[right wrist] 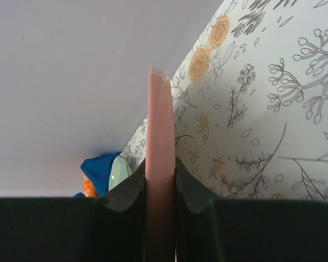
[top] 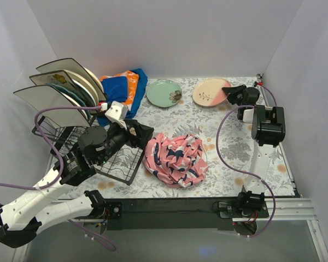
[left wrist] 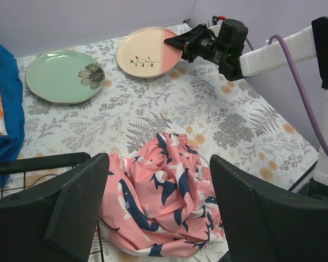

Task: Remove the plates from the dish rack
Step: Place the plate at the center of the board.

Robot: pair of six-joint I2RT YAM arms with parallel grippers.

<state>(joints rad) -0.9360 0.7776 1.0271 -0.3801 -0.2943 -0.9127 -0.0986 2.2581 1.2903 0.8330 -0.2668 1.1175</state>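
Pinching the pink plate (top: 210, 91) by its right rim, we are holding it low at the far right of the table (top: 229, 158), near the mint plate (top: 164, 93) and well apart from the rack (top: 60, 134). That looks to us like setting it down among the unloaded ones. The right gripper (top: 233, 91) is clamping narrowly on that rim, seen edge-on from its wrist. We are holding the left gripper (top: 136, 132) wide open and empty over the rack's far right corner, probably readying it for another plate. The remaining plates (top: 71, 90) are standing upright in the rack's slots at far left, overlapping so much that we are not managing a count. We are also unable to tell whether the gripped edge is touching the table, since the fingers are cutting off its lower part.
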